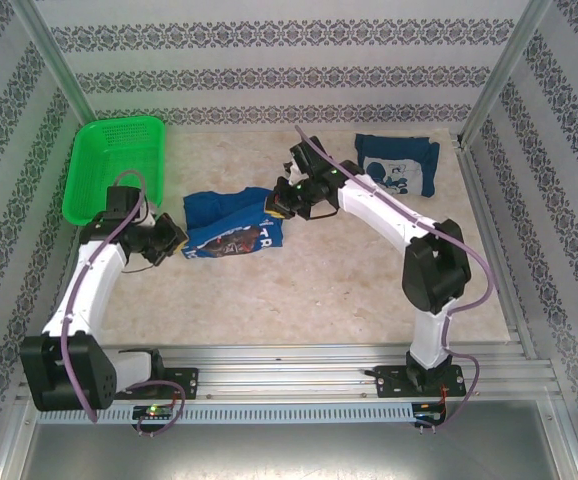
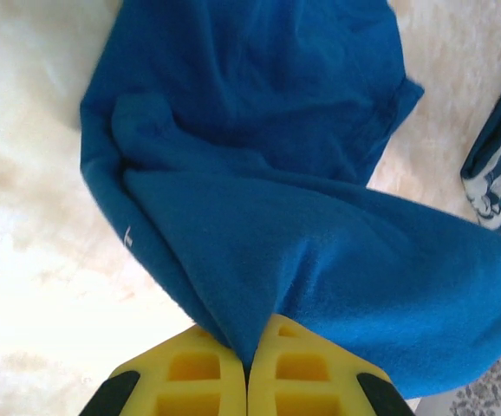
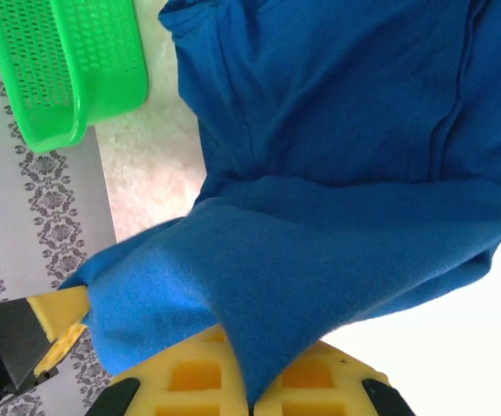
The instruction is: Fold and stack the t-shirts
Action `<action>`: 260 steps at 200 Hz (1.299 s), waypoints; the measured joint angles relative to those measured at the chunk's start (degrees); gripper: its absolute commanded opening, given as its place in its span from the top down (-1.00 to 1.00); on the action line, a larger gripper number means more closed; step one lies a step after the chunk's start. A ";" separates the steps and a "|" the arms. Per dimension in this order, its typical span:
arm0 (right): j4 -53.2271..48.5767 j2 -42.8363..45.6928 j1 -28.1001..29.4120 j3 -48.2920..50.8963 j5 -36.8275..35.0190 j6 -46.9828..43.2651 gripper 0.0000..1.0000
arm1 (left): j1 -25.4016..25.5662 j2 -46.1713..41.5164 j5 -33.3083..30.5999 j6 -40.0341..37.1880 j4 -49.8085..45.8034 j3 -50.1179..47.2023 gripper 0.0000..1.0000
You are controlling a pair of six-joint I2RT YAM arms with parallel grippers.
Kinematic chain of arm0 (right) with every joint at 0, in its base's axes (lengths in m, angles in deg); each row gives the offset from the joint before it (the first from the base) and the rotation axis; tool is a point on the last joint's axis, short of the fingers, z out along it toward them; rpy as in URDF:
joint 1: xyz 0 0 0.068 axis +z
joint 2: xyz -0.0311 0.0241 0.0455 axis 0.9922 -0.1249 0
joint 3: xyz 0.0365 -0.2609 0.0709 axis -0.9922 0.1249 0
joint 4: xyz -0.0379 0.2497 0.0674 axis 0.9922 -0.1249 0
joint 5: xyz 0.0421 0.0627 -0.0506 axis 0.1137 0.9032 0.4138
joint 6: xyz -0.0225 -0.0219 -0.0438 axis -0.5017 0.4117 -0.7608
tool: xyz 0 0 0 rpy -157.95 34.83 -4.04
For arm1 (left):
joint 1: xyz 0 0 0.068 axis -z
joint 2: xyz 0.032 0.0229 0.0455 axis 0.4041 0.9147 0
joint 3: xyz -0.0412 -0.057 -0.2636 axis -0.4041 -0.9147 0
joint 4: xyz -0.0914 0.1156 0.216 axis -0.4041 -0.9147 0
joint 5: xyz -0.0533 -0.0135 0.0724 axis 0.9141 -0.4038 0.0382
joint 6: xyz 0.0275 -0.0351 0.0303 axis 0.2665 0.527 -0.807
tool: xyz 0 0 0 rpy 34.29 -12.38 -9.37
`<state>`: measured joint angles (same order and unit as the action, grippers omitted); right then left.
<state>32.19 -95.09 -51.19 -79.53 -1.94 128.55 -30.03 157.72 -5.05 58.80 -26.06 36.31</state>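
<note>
Two robot arms hold one royal-blue t-shirt [image 1: 231,228] between them near the middle of the table [image 1: 319,300], a little toward its far-left side. The left gripper [image 1: 176,238] has its yellow fingers [image 2: 194,381] pressed together on a fold of cloth at the garment's left end (the wrist view shows fabric drawn into the seam between the pads). The right gripper [image 1: 281,198] pinches the shirt's right end in the same manner, its fingers [image 3: 198,381] closed with blue cloth draped over them. The shirt is stretched fairly smooth between the two grips, with part of its chest print and white lettering turned up along the near edge. The cloth rises off the surface toward each pinch. A second t-shirt [image 1: 397,165], folded with its print facing up, rests well apart from the first, by the far-right corner. A green mesh basket [image 1: 114,165] stands at the far-left corner, beside the patterned wall [image 1: 9,150] and just beyond the left arm.
</note>
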 measured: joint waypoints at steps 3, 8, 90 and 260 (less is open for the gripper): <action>-0.28 -0.55 -0.24 -0.68 0.24 -0.28 1.00 | -0.15 0.52 -0.02 0.00 0.17 0.28 1.00; -0.52 -1.38 -0.57 -1.64 0.52 -0.50 1.00 | -0.37 1.62 0.07 0.00 0.66 0.87 1.00; -3.50 -12.66 -4.94 -14.10 4.15 -2.93 1.00 | -1.05 16.85 0.24 -0.22 7.23 10.45 1.00; -3.89 -39.39 -10.36 -44.11 10.03 0.70 0.13 | -1.05 40.74 0.63 0.31 12.46 27.63 0.23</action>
<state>28.30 -134.48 -61.55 -123.64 8.10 129.25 -31.08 198.46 -4.42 59.10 -13.60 63.94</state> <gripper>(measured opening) 0.358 0.216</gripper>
